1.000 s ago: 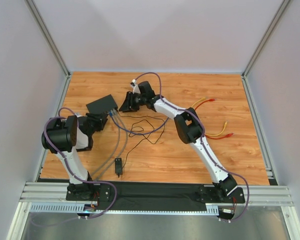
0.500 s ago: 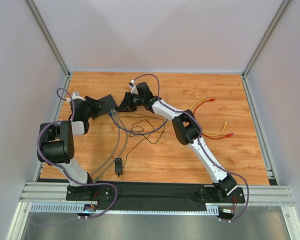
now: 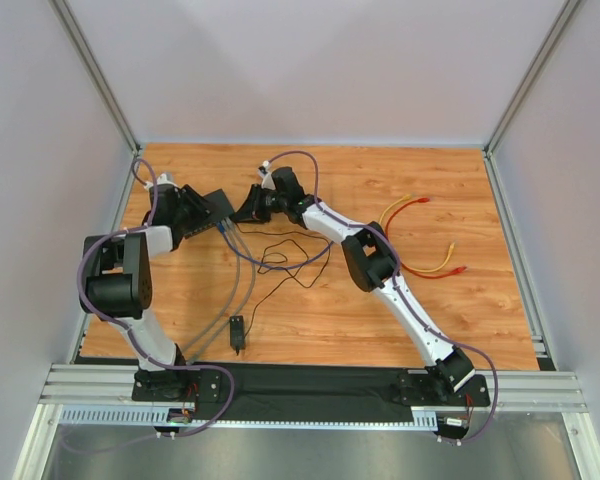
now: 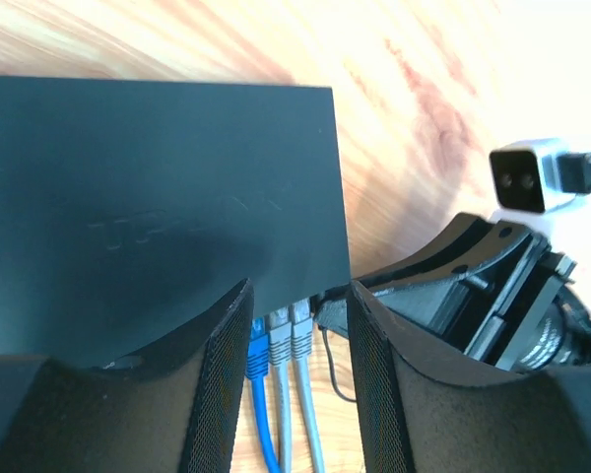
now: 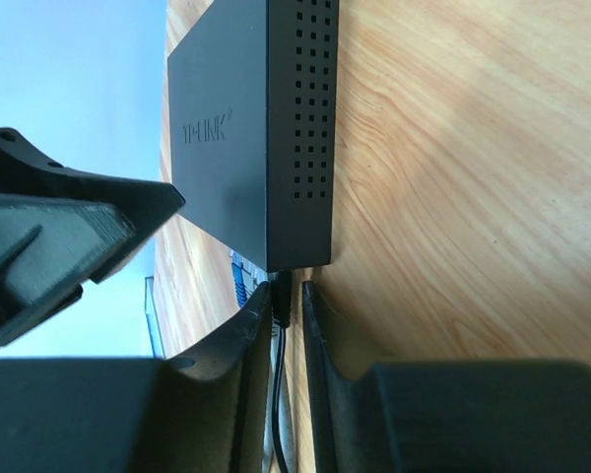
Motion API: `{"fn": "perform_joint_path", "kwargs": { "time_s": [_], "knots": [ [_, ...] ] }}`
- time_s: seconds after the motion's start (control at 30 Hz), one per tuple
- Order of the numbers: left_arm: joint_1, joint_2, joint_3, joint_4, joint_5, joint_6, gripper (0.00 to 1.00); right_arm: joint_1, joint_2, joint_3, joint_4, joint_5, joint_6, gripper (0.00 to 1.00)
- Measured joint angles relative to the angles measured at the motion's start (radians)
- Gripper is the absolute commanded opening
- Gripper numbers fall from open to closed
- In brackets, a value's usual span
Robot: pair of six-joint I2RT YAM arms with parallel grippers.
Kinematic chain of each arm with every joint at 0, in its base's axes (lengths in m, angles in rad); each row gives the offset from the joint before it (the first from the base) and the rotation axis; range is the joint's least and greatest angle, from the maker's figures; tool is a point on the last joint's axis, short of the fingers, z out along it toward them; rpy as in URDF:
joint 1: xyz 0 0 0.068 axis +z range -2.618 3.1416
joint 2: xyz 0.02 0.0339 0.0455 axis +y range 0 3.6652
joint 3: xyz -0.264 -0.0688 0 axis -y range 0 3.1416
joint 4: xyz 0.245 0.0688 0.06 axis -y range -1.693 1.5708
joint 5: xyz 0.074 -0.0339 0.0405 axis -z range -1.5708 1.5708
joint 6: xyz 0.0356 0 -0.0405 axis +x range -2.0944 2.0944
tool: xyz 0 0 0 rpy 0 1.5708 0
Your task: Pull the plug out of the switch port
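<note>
Setting: wood-grain table [image 3: 460, 310] w/ pale walls round it.
Switch [image 3: 216, 206]: lying flat at far left of table, port edge facing us; blue + grey cables [image 4: 276, 394] are plugged in.
Left gripper [image 4: 297, 384]: we are above the switch's port edge, near the cables, jaws part-open; we can't tell if pads [image 4: 229, 365] are touching. Prob. there to brace the box.
Right gripper [image 5: 288, 325]: jaws are narrowing round the black plug [image 5: 281, 296] at the switch's corner; grip not confirmed.
Next: close, pull straight out.
</note>
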Motion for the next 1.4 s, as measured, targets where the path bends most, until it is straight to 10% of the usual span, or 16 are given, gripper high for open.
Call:
{"fn": "perform_joint_path", "kwargs": {
  "time_s": [1.4],
  "knots": [
    [-0.275,0.251,0.629,-0.89,-0.527,0.545,0.52,-0.001,-0.028,-0.096,0.111,0.004,0.084,0.02]
  ]
}}
